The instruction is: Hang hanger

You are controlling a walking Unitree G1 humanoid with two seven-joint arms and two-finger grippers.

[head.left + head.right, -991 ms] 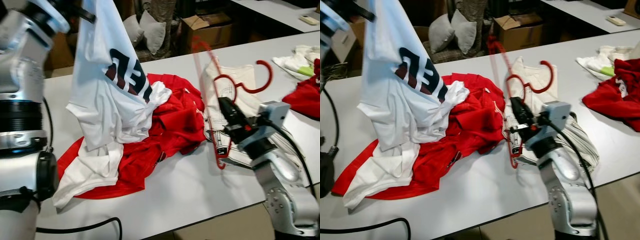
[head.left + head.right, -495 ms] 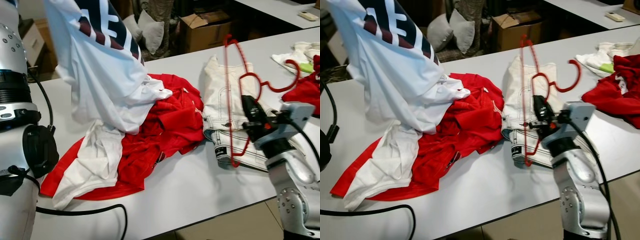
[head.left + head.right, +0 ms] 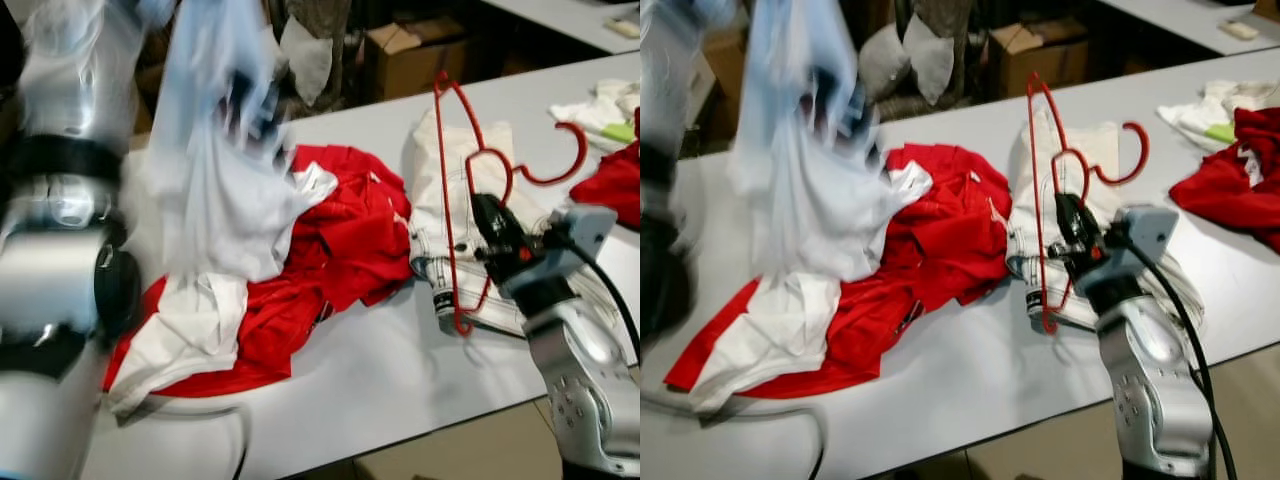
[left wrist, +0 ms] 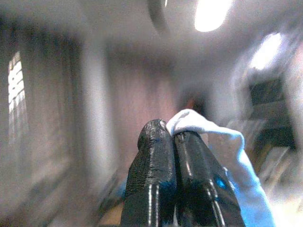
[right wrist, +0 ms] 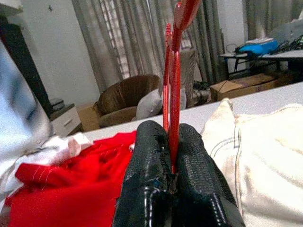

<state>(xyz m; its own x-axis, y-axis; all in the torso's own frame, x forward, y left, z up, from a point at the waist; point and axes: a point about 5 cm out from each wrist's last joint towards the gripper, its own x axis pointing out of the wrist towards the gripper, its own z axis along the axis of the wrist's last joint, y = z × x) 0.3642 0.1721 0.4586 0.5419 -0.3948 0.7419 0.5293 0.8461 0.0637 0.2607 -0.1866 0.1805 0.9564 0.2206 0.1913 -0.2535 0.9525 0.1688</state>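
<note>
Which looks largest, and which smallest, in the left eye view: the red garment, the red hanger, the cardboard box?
1. Red garment, spread wide on the table.
2. Red hanger, held upright by the right gripper.
3. Cardboard box; it stands farther back, so its small look may come partly from distance.

hanger (image 3: 452,190): red
lifted shirt (image 3: 225,180): white, dark lettering
garment underneath (image 3: 345,240): red
trousers (image 3: 440,215): cream
surface (image 3: 380,370): pale grey

Grey table (image 3: 380,380); heaped clothes (image 3: 340,230)
</note>
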